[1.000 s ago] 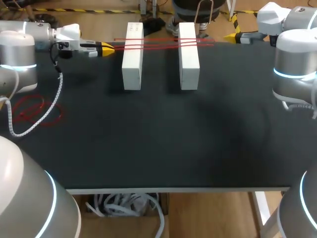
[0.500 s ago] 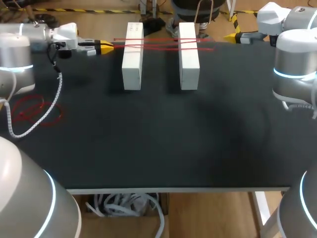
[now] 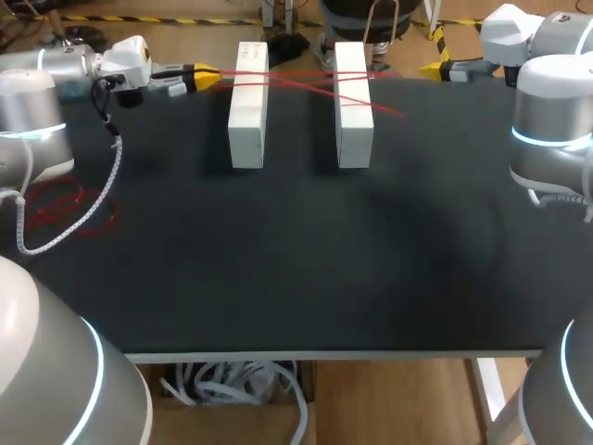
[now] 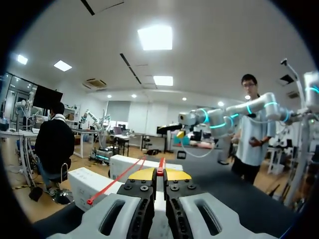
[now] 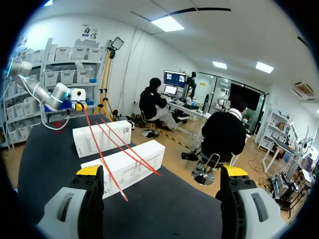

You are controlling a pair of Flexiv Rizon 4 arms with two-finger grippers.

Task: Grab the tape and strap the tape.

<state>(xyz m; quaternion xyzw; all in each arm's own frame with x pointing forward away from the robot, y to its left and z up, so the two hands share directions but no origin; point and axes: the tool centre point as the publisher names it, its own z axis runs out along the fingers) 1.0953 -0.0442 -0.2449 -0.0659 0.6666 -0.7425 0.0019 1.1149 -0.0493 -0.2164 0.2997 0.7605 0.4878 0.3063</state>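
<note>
Tape (image 4: 160, 167) clamped, left claw (image 3: 206, 74) (far edge)

The thin red tape (image 3: 301, 73) is pinched at one end in the left gripper (image 3: 206, 74) and runs ahead of it, in splaying strands, over two white rectangular blocks (image 3: 248, 104).

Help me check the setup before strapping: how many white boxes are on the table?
2. Both stand side by side at the table's far edge: the left box nearer the left claw, the right box beside it, red tape lying across both. None seems hidden.
</note>
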